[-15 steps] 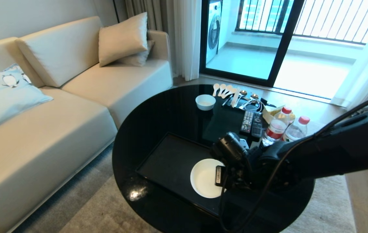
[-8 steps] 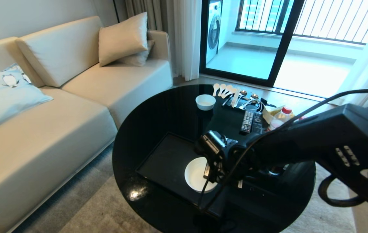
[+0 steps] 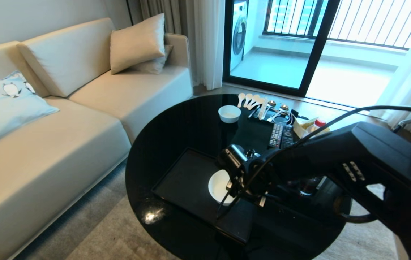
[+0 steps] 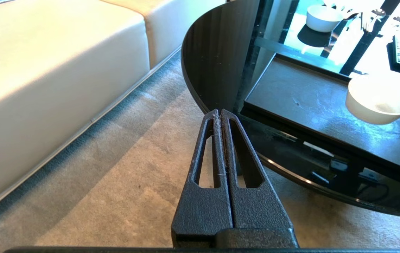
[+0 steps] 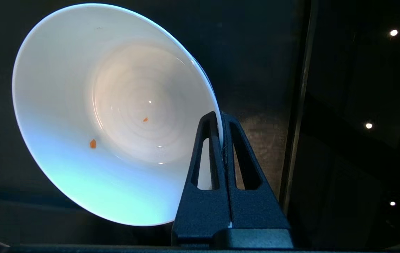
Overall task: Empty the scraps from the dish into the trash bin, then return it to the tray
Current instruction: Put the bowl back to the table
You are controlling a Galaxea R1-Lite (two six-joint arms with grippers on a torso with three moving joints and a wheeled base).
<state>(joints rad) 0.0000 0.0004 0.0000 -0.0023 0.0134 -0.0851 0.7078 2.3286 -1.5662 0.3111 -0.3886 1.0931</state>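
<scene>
Right gripper (image 5: 221, 121), pinched shut on the rim of the nearly emptied white bowl (image 3: 219, 186), holds it tilted above the black tray's (image 3: 187, 180) near-right corner for set-down.

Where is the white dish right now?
In the head view the dish is over the right part of the black tray on the round table, its rim pinched by the right gripper.
</scene>
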